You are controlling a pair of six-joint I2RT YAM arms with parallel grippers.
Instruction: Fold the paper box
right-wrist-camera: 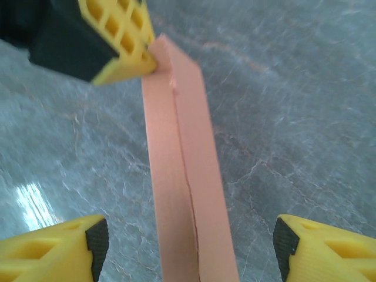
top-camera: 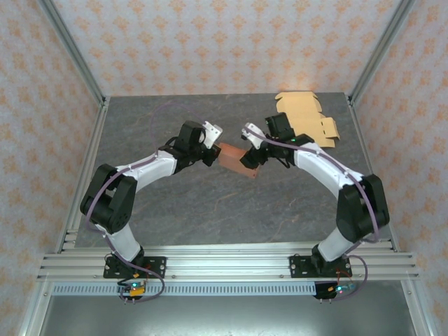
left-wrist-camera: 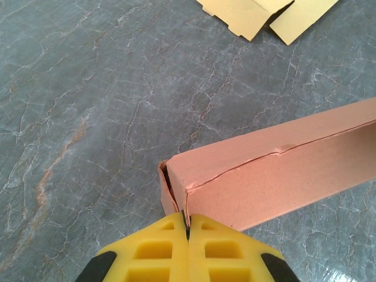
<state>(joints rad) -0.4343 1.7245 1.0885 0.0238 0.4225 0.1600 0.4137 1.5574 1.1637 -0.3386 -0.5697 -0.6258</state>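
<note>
The paper box [top-camera: 236, 161] is a long salmon-pink carton, folded into a closed bar shape with a seam running along it. It is held between the two arms over the middle of the table. My left gripper [left-wrist-camera: 188, 226] is shut, pinching a thin edge at the corner of the box [left-wrist-camera: 276, 176]. From the right wrist, the box [right-wrist-camera: 182, 164] runs lengthwise between the fingers, and the left gripper [right-wrist-camera: 126, 67] holds its far end. My right gripper [right-wrist-camera: 191, 247] is open. Its fingers [right-wrist-camera: 88, 244] stand well clear of the box on both sides.
Flat tan cardboard blanks [top-camera: 304, 119] lie at the back right of the grey marble table [top-camera: 154, 126], and their corners [left-wrist-camera: 264, 14] show in the left wrist view. Aluminium frame posts [top-camera: 73, 52] and patterned walls enclose the table.
</note>
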